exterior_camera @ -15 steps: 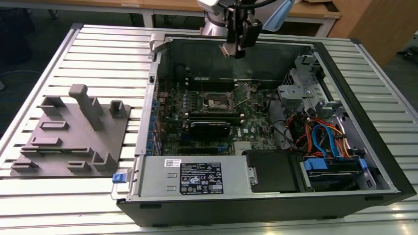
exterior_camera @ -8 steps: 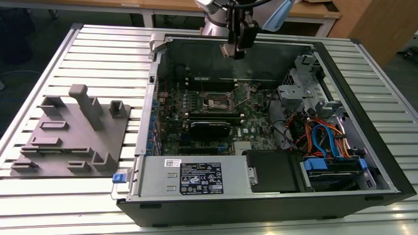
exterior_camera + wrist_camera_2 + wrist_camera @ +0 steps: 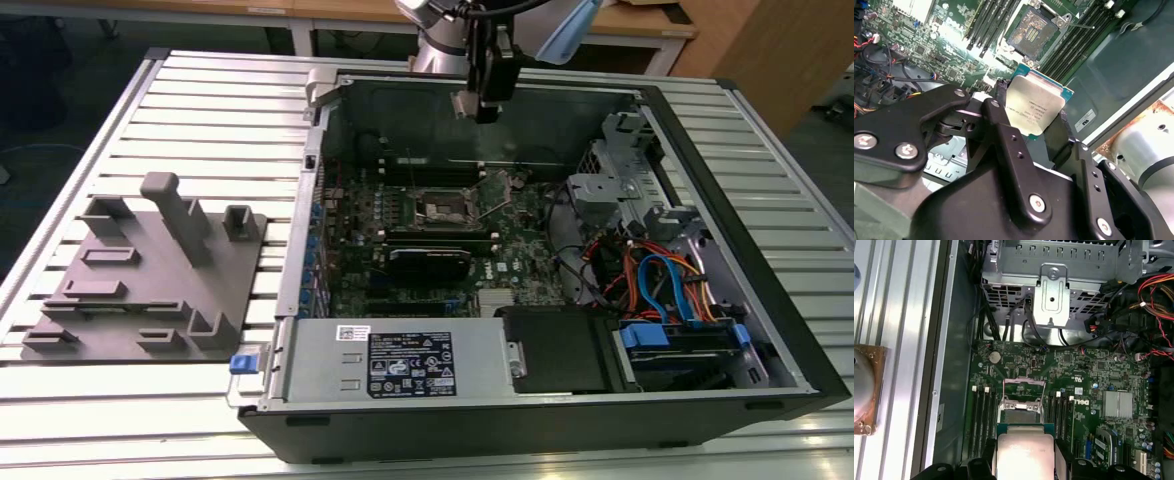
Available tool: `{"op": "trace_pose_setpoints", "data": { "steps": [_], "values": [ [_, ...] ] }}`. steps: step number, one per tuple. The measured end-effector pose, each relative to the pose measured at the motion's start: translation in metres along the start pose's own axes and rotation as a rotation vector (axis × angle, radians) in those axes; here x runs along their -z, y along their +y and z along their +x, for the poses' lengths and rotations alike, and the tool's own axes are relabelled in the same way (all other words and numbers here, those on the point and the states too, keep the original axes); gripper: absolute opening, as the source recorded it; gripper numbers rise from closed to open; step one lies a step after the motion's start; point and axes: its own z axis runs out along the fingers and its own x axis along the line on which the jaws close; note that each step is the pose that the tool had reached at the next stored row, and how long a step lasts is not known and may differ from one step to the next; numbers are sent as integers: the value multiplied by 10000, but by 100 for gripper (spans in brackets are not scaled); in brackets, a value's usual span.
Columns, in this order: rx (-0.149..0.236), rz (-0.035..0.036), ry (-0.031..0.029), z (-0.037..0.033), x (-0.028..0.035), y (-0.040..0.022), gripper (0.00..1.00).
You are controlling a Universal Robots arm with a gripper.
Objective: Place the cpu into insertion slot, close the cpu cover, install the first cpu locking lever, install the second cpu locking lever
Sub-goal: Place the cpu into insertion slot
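Black fingers [image 3: 995,117] of the gripper [image 3: 1031,122] are pressed on two opposite edges of the cpu [image 3: 1036,100], holding it in air above the motherboard [image 3: 929,45], apart from the uncovered insertion slot [image 3: 1031,31], inside the open computer case [image 3: 534,432].

A workshop-like lab: slatted aluminium bench [image 3: 200,100], opened computer tower [image 3: 534,425], wooden desks [image 3: 360,8] behind.

We get bright room light, glare streaks on table [image 3: 134,390] slats (cpu [image 3: 1034,107] shines too), case [image 3: 754,250] interior shadowed.
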Motion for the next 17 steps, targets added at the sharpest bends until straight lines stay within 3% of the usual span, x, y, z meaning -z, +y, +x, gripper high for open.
{"op": "trace_pose_setpoints", "data": {
  "steps": [6, 11, 17],
  "values": [
    [-3, 38, 2, 3, -65, -20, 54],
    [-31, 157, 6, 4, -136, -55, 54],
    [-112, 243, 2, 3, -243, -69, 54]
  ]
}}
